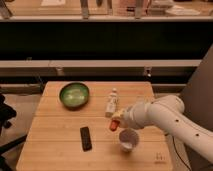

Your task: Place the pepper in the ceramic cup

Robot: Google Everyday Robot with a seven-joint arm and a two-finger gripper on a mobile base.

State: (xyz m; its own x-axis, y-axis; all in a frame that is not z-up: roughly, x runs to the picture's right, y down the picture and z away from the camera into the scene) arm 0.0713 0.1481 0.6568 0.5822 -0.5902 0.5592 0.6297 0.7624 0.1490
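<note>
The small orange-red pepper [114,124] is held in my gripper [118,121] at the end of the white arm, which reaches in from the right. It hangs well above the table, up and to the left of the white ceramic cup [128,139]. The cup stands upright near the table's front edge, right of centre. The pepper is close to the cup's rim but outside it.
A wide green bowl [74,94] sits at the back left of the wooden table [55,135]. A small white bottle [112,103] stands behind the gripper. A black remote-like object [86,138] lies at front centre. A dark chair stands at the left edge.
</note>
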